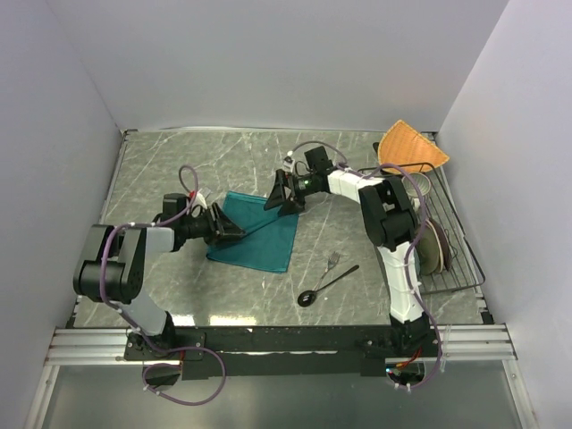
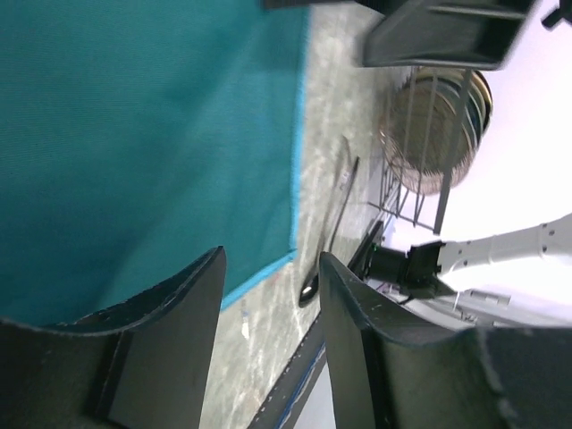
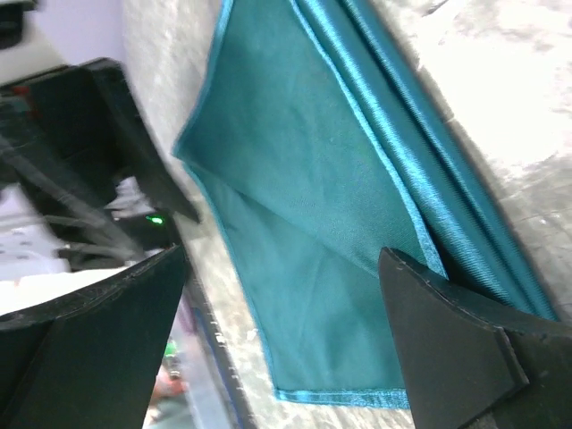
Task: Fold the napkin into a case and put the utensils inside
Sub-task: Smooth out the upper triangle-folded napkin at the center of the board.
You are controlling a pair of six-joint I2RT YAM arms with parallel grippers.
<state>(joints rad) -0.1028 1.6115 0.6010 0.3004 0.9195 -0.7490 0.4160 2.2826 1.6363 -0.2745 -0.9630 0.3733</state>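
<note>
Folding was only part done: napkin (image 1: 259,237) lay doubled mid-table; left gripper (image 1: 238,230) was held half open, right gripper (image 1: 281,203) wide, both empty at its edges; fork (image 1: 332,262) & spoon (image 1: 327,285) not yet inserted.

- A robotics lab test cell: bare pale walls (image 1: 268,63) box in one marble-patterned table (image 1: 223,156) on three sides
- The left arm (image 1: 125,264) and right arm (image 1: 389,214) are bolted to an aluminium rail (image 1: 89,344) at its near edge, with purple cables (image 1: 181,179) looping loose
- Household things lie about as props: a napkin (image 1: 259,237), fork (image 1: 332,261), spoon (image 1: 326,286), and a wire rack (image 1: 451,288) of plates (image 1: 435,248)
</note>
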